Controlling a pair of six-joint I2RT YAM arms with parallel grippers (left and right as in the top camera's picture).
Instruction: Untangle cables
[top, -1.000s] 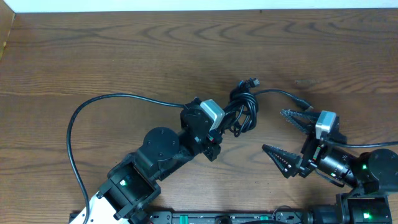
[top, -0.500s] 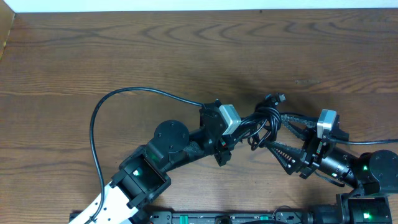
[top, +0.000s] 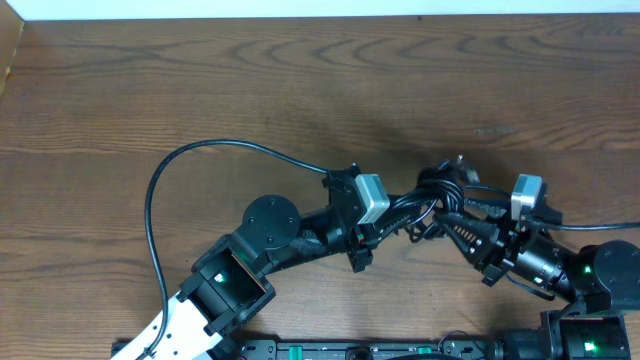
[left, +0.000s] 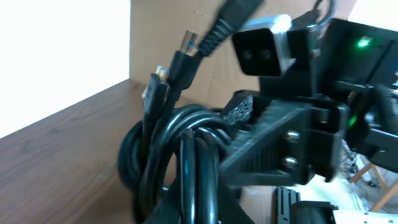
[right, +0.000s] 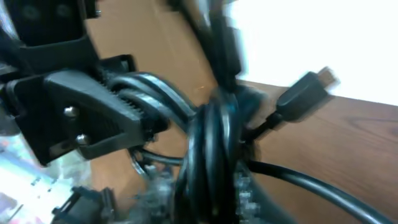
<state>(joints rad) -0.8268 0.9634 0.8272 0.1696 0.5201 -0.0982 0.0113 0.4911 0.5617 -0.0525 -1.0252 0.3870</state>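
Both clamped on cables (top: 441, 184), left gripper (top: 410, 211) as before, right gripper (top: 447, 214) newly closed.

You can read no text, label, brand, number or sign in any view. The cables (top: 432, 195) show no legible marking, and both wrist views are too blurred to resolve fine print.
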